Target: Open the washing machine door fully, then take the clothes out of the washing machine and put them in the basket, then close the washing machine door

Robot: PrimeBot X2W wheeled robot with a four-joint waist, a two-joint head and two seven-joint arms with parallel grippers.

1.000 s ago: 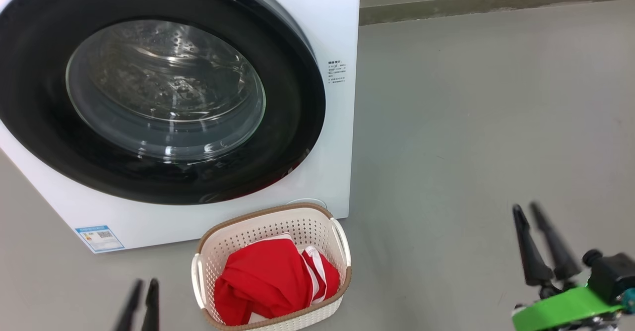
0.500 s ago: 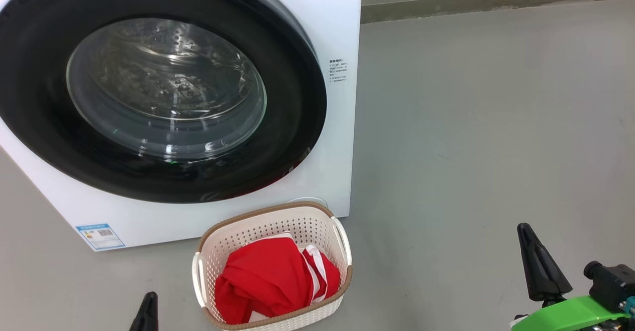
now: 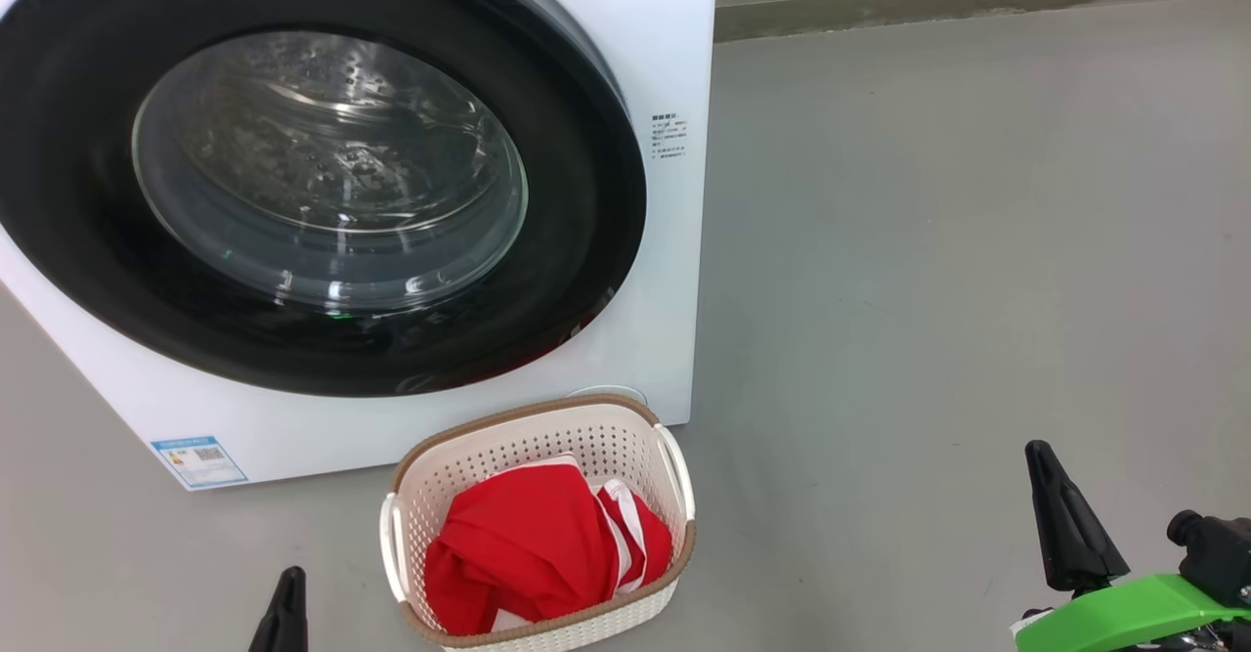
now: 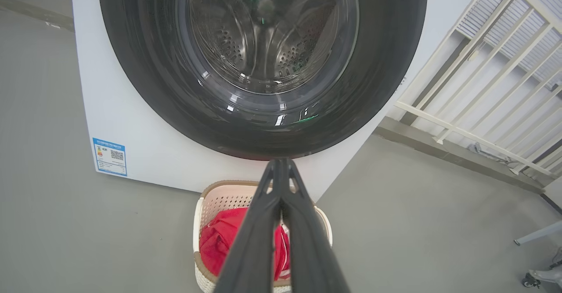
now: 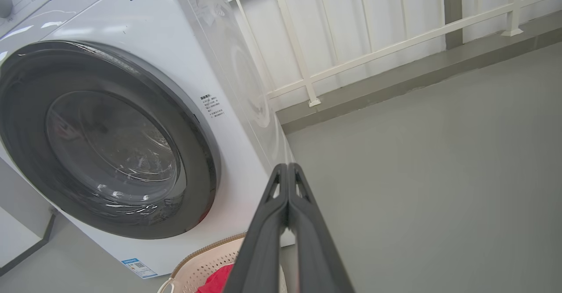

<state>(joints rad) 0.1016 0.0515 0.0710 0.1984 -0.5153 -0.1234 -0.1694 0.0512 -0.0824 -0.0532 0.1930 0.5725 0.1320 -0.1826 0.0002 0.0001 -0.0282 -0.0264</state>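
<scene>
Hanging low at the left, the left gripper (image 3: 285,603) has its jaws together and empty, well apart from the door (image 3: 327,168), which sits shut against the washer (image 3: 674,46); its round face is turned out toward the robot, so it has no long axis. The clothes (image 3: 528,554) lie heaped in the basket (image 3: 518,417), just in front of the washer; they look light, soft and limp, a crumpled mound with no clear long axis, best pinched at a raised fold, whereas the door is stiff and its glossy rim likely slippery. Far right, the right gripper (image 3: 1041,466) has its 2 fingers pressed together, holding nothing.
</scene>
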